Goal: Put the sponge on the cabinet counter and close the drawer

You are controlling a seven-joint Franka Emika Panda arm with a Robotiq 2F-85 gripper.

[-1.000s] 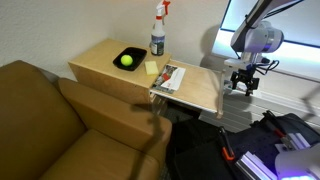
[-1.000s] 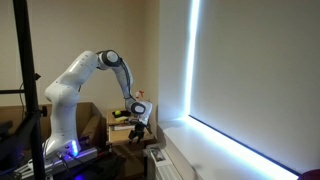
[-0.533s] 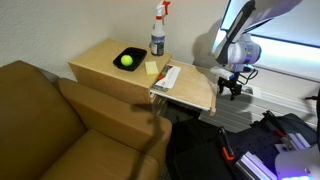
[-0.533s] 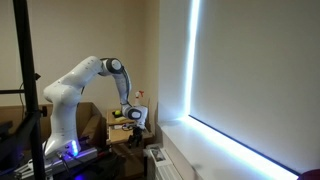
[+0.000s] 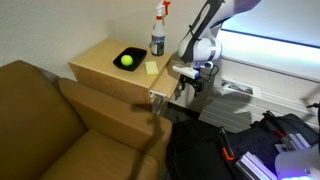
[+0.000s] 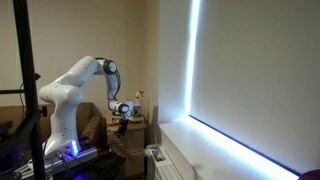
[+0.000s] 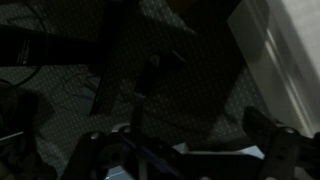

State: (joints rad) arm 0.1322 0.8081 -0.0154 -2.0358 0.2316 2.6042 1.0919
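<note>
The yellow sponge (image 5: 151,68) lies flat on the light wooden cabinet counter (image 5: 100,60), next to the black bowl (image 5: 128,58). The drawer (image 5: 162,94) is pushed nearly all the way in; only a short piece of it sticks out at the cabinet's front. My gripper (image 5: 188,87) is right at the drawer's front, and also shows in an exterior view (image 6: 122,117). The wrist view is very dark: my gripper (image 7: 185,150) has its two fingers spread wide with nothing held, and a pale edge lies between them.
A round yellow-green ball (image 5: 126,60) sits in the black bowl. A spray bottle (image 5: 158,32) stands at the counter's back. A brown leather sofa (image 5: 50,120) adjoins the cabinet. Black bags and gear (image 5: 250,150) lie on the floor beside the arm.
The arm has swung towards the cabinet. The drawer, far out a second ago, has slid in with the gripper against its front. The sponge has not moved.
</note>
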